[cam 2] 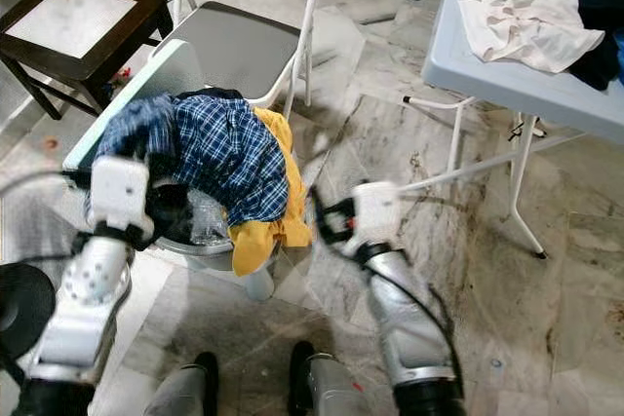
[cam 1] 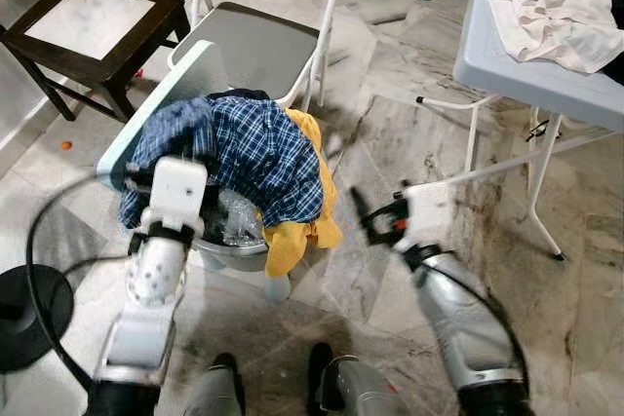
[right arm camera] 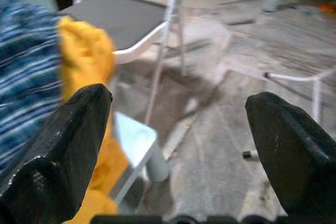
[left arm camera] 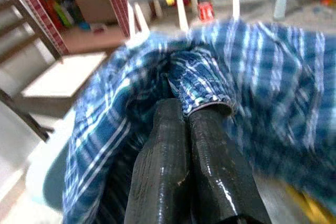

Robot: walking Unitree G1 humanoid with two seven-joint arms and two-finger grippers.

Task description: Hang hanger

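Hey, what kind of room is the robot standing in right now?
Probably a home laundry or utility corner: a basket heaped with a blue plaid shirt, a folding table piled with clothes, and a marble-tiled floor.

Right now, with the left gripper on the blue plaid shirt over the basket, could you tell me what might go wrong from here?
1. The left gripper is shut on a fold of the blue plaid shirt. Lifting may drag the yellow garment out, since the shirt overlaps it.
2. The pinch looks small, so the fabric might slip free.
3. The basket stands close to the folding chair; a hard pull might tip it. The right gripper is open and holds nothing.
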